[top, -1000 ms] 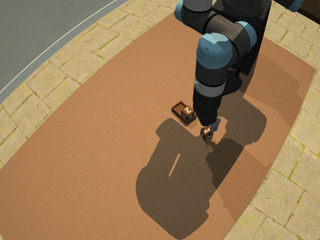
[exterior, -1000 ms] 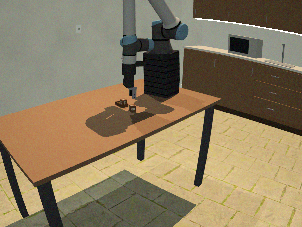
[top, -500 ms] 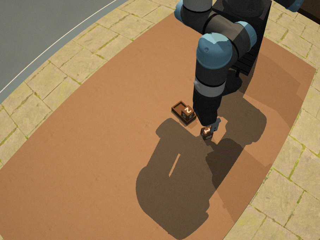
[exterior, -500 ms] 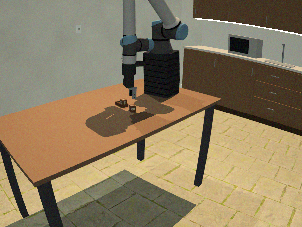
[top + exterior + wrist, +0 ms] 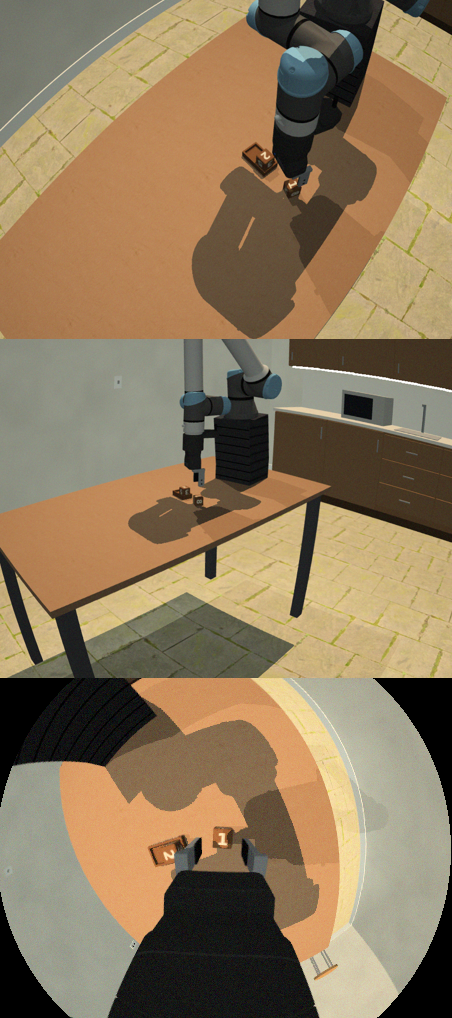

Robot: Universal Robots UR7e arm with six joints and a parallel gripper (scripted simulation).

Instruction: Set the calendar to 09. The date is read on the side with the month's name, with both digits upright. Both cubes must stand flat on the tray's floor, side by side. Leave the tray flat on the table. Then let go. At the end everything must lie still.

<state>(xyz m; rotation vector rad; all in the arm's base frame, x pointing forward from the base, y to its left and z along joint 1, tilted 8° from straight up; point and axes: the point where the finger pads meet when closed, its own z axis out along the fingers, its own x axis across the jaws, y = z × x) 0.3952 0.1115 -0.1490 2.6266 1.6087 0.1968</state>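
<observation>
The small dark-brown tray stands on the table. One brown cube is in its end nearer the arm, a 2 on top; its side marks are too small to read surely. The other end is empty. A second cube stands on the table beside the tray, a 1 on top and an 8 on one side. My gripper is open and empty, above the second cube. In the top view one finger is hidden. I cannot read a month's name.
The table carries the arm's black stand behind the cubes. The arm's shadow covers the loose cube's surroundings. A counter with a microwave stands beyond the table.
</observation>
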